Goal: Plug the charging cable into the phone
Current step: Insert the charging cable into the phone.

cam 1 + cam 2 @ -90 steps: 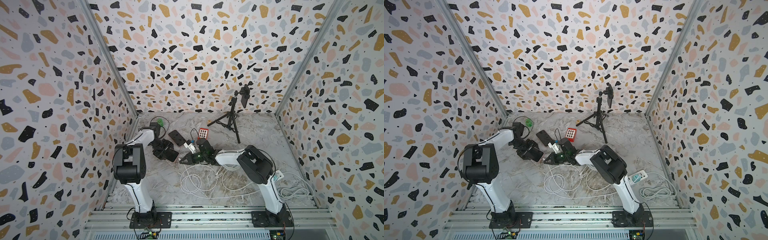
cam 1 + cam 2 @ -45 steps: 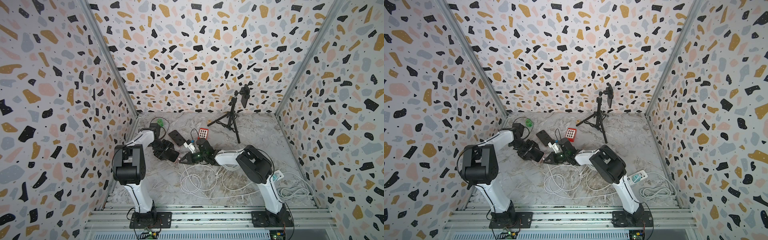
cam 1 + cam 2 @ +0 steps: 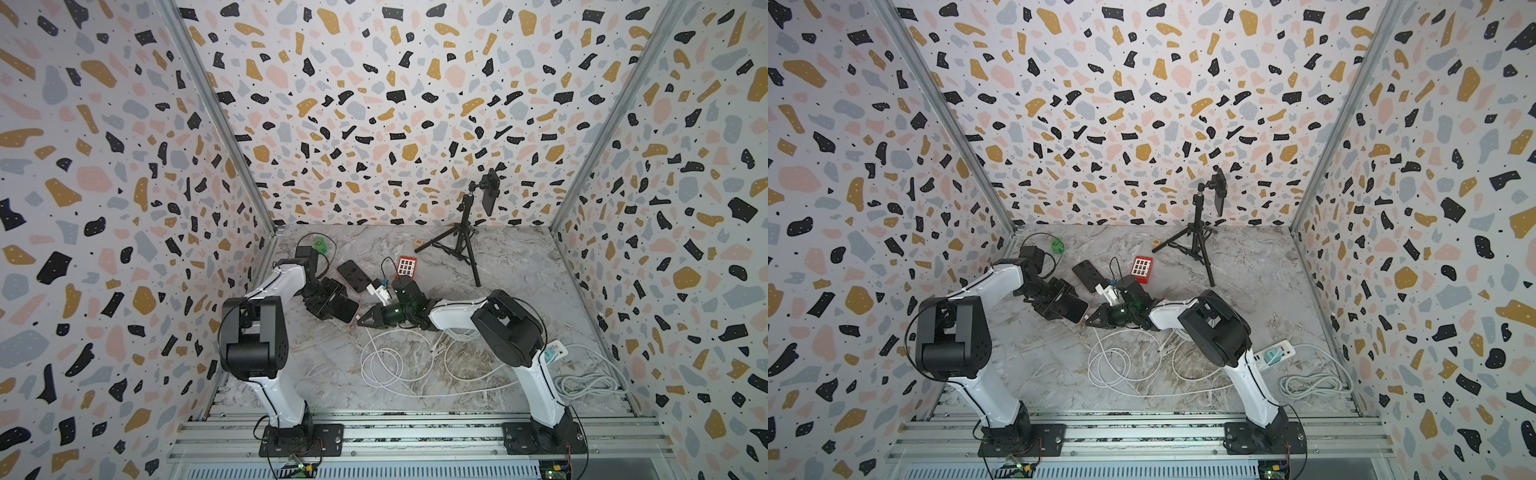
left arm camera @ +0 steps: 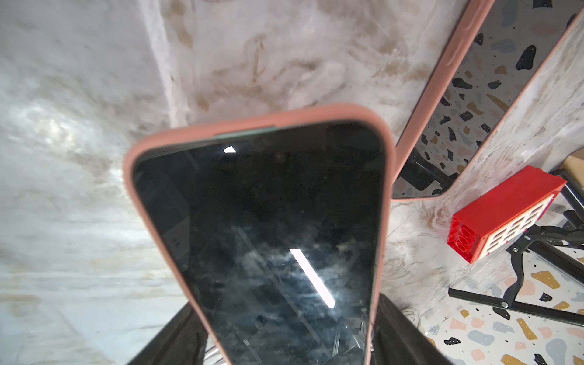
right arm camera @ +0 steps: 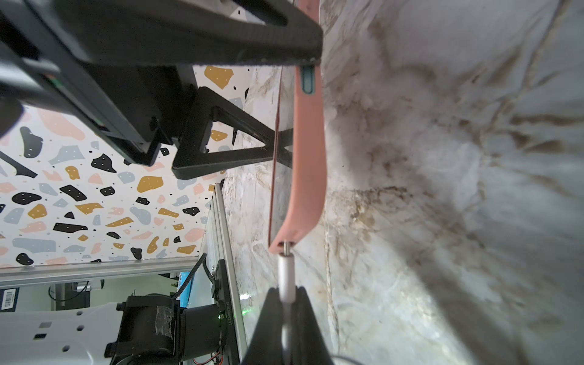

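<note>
Phone (image 3: 344, 308), in a pink case with its dark screen up, is left of centre over the marble table (image 3: 498, 266) in both top views. The left gripper (image 3: 330, 300) reaches in from 10 o'clock and clamps the phone across its width. Whether the phone touches the table I cannot tell. At its 4 o'clock end the right gripper (image 5: 286, 292) is clenched on the white plug (image 5: 286, 268) of the cable (image 3: 376, 363). The plug's metal tip sits at the port opening in the case's end edge. How deep it goes I cannot tell. The cable's slack loops on the table at 6 o'clock of that gripper. A second phone (image 3: 354, 276) lies flat at 12 o'clock of the held one. A red block (image 3: 406, 267) sits at 2 o'clock, with a tripod (image 3: 463, 243) farther out that way.
</note>
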